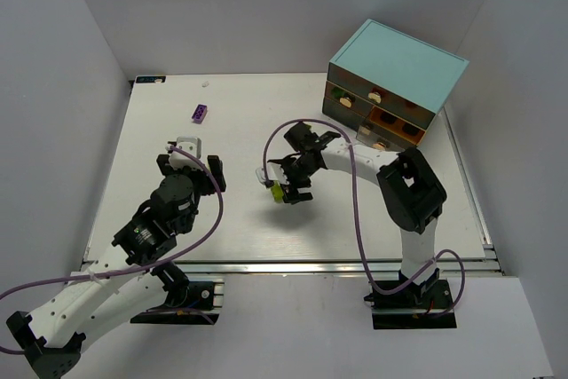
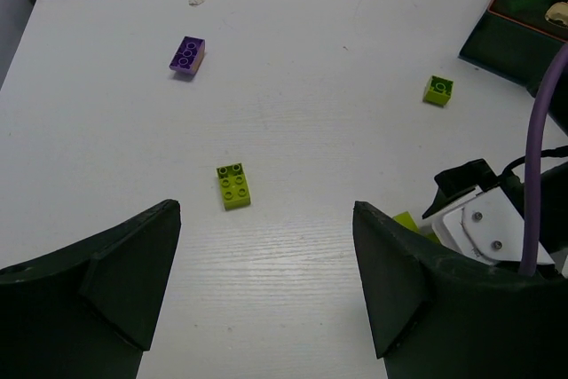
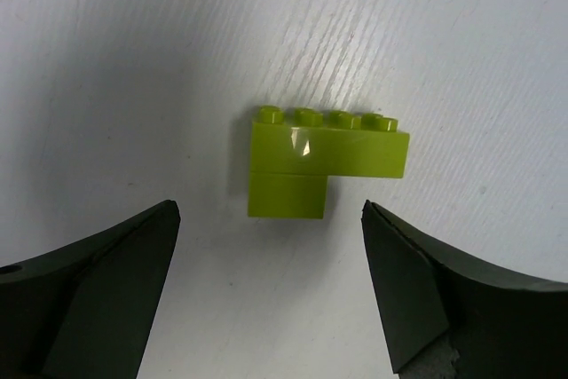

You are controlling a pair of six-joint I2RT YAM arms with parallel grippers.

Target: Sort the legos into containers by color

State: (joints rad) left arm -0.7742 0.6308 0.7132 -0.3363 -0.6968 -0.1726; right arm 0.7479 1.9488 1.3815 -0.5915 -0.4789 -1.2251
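A lime-yellow lego piece (image 3: 324,153), a long brick joined to a shorter one, lies on the white table just ahead of my right gripper (image 3: 269,210). That gripper is open and touches nothing; from above it (image 1: 288,182) hovers over the piece (image 1: 278,191). My left gripper (image 2: 266,209) is open and empty. Ahead of it lie a lime lego (image 2: 235,185), a purple lego (image 2: 187,53) farther off, and a small green lego (image 2: 437,90) to the right. The containers (image 1: 373,117) are brown drawers in a cabinet with a light-blue top (image 1: 399,64).
The cabinet stands at the table's far right corner, close to the right arm's elbow (image 1: 410,188). In the left wrist view the right arm's wrist and purple cable (image 2: 537,157) fill the right side. White walls enclose the table (image 1: 240,237).
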